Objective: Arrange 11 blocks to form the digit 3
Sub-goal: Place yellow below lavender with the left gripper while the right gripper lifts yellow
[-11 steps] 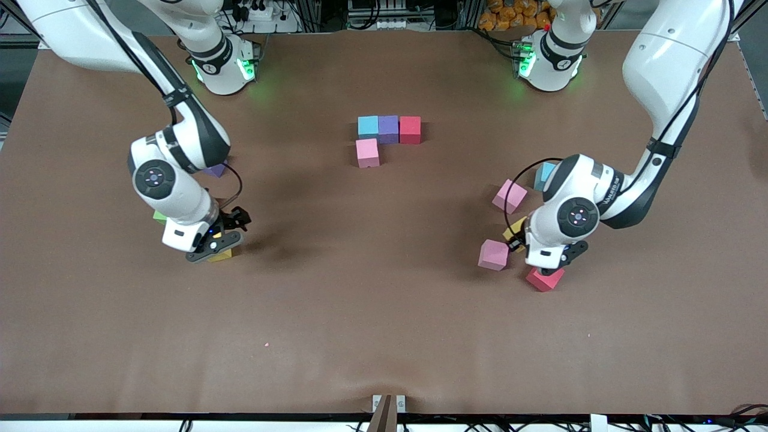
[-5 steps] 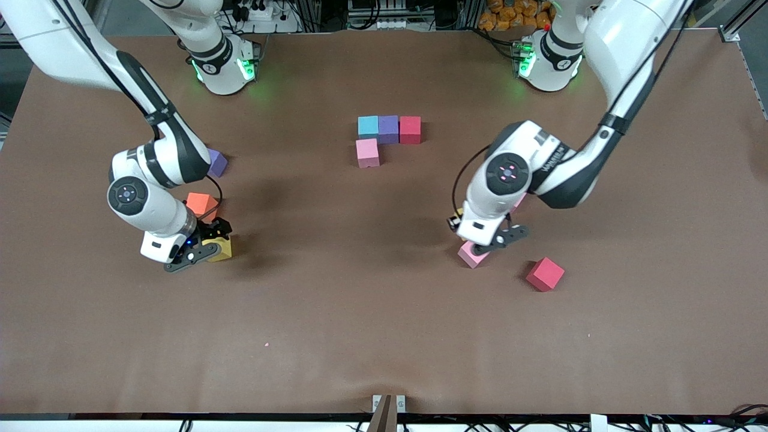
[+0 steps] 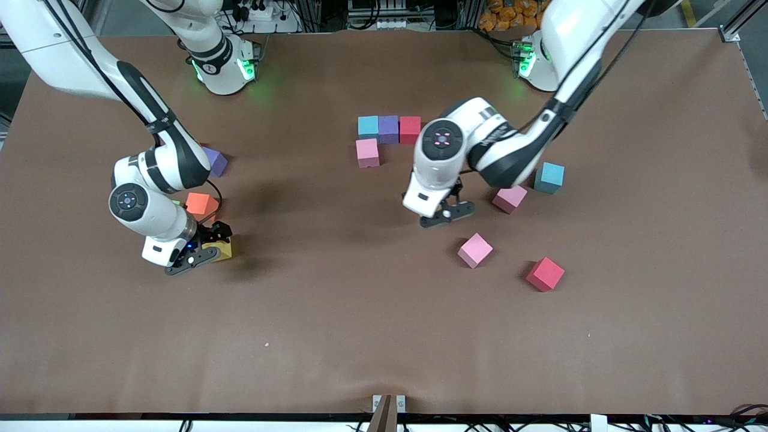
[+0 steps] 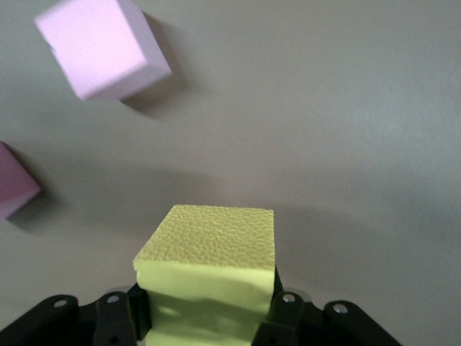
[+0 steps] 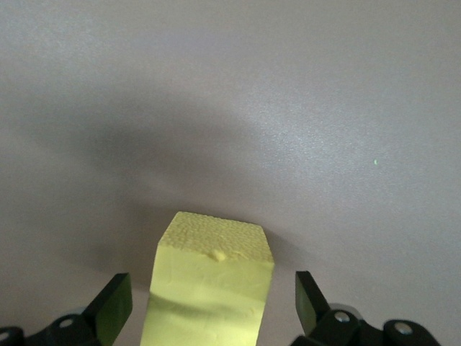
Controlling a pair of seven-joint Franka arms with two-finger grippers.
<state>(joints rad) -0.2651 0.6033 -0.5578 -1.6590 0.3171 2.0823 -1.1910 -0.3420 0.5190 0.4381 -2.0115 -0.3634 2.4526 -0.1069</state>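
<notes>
Light blue [image 3: 368, 126], purple [image 3: 388, 126] and red [image 3: 410, 127] blocks form a touching bar, with a pink block [image 3: 367, 152] against the light blue one, nearer the camera. My left gripper [image 3: 447, 214] hangs over bare table beside that group, shut on a yellow block [image 4: 209, 263] that its hand hides in the front view. My right gripper [image 3: 201, 253] stands open at the table, one finger on each side of a second yellow block [image 3: 223, 248] [image 5: 212, 288], with gaps on both sides.
Toward the left arm's end lie loose pink [image 3: 510, 198], pink [image 3: 475, 249], light blue [image 3: 549, 177] and red [image 3: 545, 274] cubes. Near the right gripper sit an orange cube [image 3: 201, 205] and a purple cube [image 3: 213, 161].
The left arm lifted the yellow block out of the loose cubes and carried it toward the centre. The right hand came down around its yellow block.
</notes>
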